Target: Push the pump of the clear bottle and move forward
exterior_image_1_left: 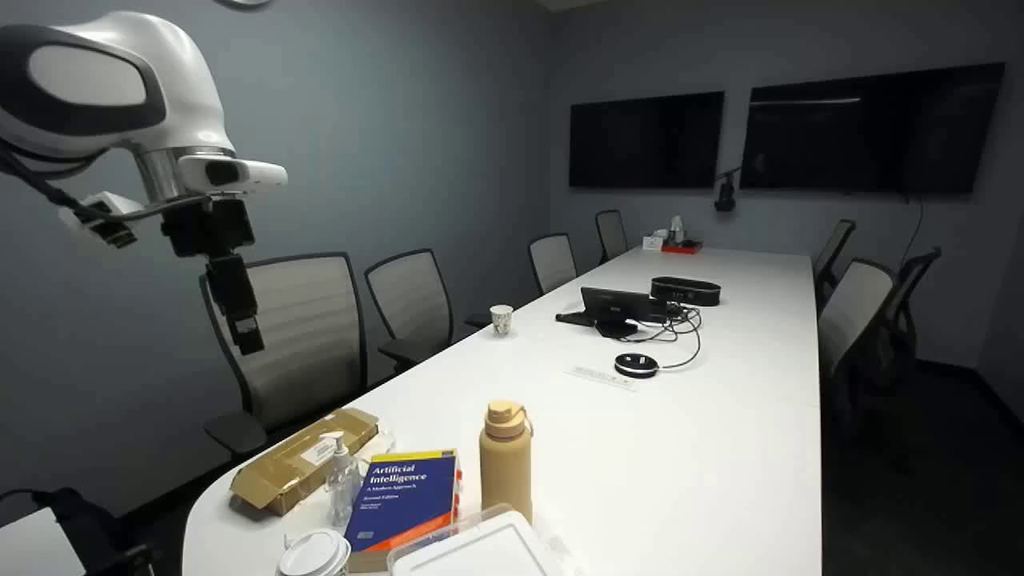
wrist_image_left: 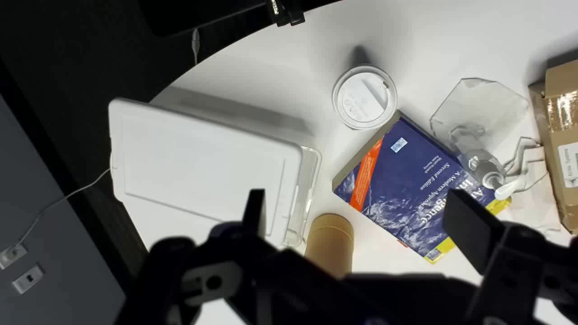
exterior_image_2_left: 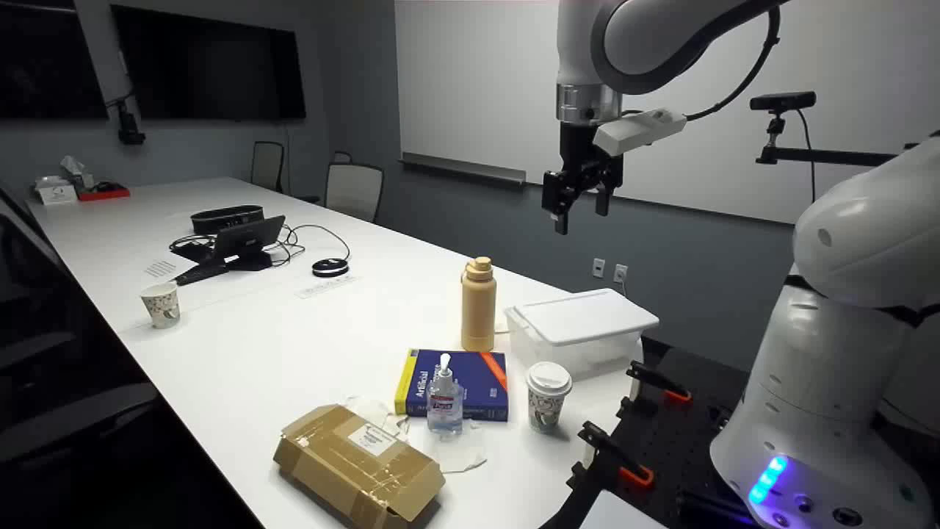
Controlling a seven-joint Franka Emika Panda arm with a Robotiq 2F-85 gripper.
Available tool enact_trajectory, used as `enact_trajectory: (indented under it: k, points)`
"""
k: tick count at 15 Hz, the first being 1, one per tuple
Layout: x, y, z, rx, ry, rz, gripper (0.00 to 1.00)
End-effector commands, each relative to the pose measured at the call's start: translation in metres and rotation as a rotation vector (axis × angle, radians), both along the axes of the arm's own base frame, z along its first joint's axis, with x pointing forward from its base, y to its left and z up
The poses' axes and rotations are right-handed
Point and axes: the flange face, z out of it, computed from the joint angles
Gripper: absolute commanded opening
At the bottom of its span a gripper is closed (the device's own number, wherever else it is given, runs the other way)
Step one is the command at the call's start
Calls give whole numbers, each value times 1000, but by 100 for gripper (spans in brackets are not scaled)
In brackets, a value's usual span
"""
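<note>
The clear bottle stands upright near the table's end, beside the blue book. It also shows in an exterior view with a label on its front, and in the wrist view at the right. Its pale pump points up on top; it shows too in an exterior view and over the book's edge in the wrist view. My gripper is open and empty, high above the table and well away from the bottle. In the wrist view the fingers are wide apart.
Around the bottle are the blue book, a cardboard box and a lidded paper cup. A tan flask and a plastic bin with white lid stand nearby. A patterned cup is farther along the table.
</note>
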Motion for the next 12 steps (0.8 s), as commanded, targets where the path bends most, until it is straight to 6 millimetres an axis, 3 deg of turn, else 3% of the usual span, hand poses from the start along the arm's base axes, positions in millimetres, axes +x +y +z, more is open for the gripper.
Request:
enact_trajectory:
  k: [1,7,12]
  points:
    - [0,0,1,0,1,0,100]
    - [7,3,-6,-9,-3,-31,100]
    - [45,51,-46,22,-101,-180,100]
